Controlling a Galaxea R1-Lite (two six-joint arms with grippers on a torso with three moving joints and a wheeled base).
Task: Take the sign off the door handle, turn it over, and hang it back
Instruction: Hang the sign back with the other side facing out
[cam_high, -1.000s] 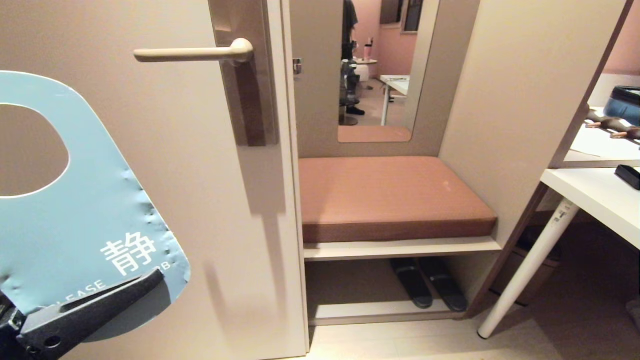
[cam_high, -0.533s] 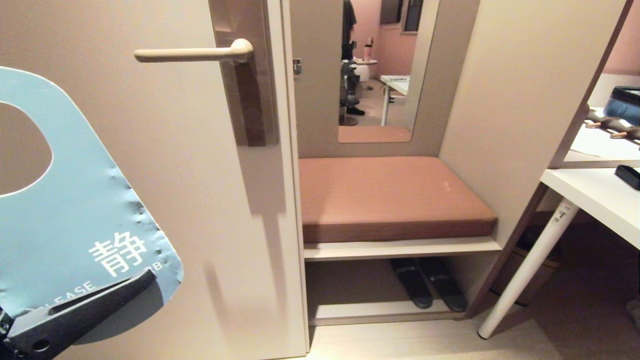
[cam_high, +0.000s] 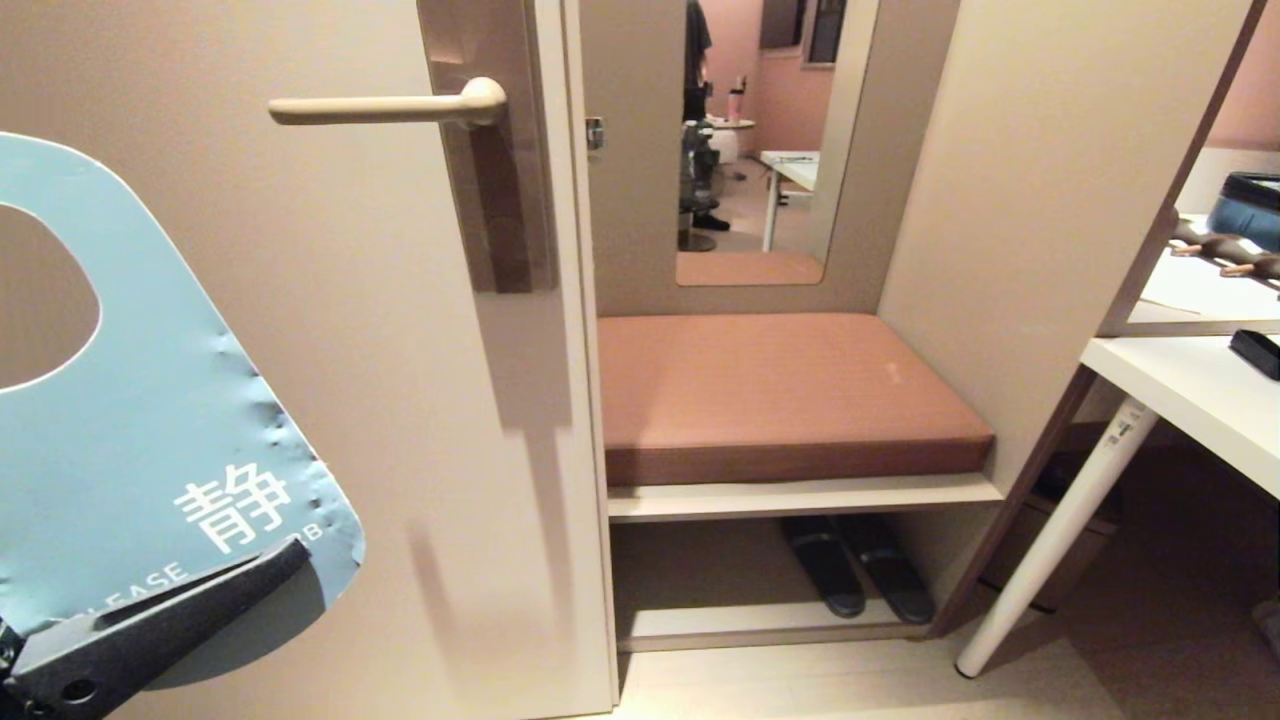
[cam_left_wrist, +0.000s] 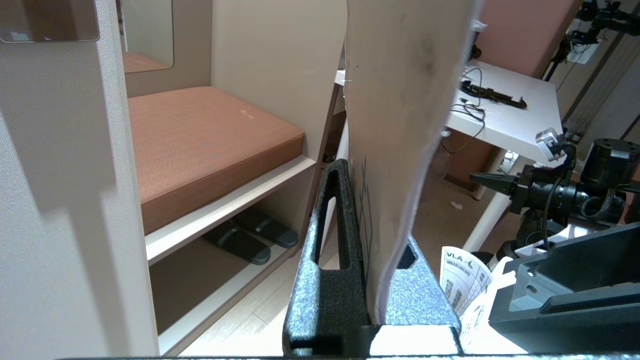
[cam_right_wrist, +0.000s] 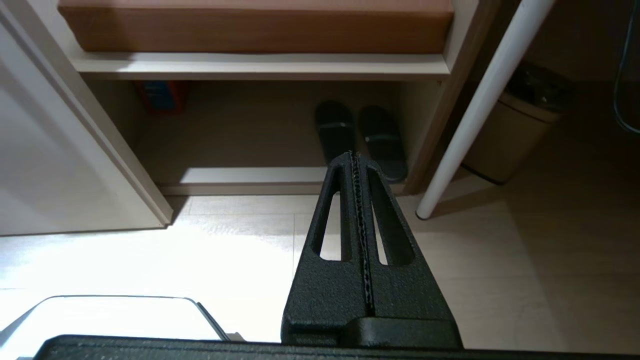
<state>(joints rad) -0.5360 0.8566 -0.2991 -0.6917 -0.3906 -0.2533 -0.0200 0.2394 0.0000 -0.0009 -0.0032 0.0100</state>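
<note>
The sign (cam_high: 130, 420) is off the door handle and fills the lower left of the head view, blue face with white lettering toward the camera and the oval hole uppermost. My left gripper (cam_high: 285, 560) is shut on its lower end. From the left wrist the sign (cam_left_wrist: 400, 100) stands edge-on, pale face showing, clamped in my left gripper (cam_left_wrist: 365, 170). The cream door handle (cam_high: 380, 107) juts left from its brown-grey plate (cam_high: 500, 200), bare, up and to the right of the sign. My right gripper (cam_right_wrist: 353, 155) is shut on nothing, low over the floor.
Right of the door are a bench with a brown cushion (cam_high: 780, 390), dark slippers (cam_high: 855, 565) on the shelf below and a mirror (cam_high: 760, 140) above. A white table (cam_high: 1190, 390) with a slanted leg stands at the right, with a bin (cam_right_wrist: 515, 125) under it.
The sign and my left gripper have drifted a little to the left, away from the handle, then held still. The right arm has not moved.
</note>
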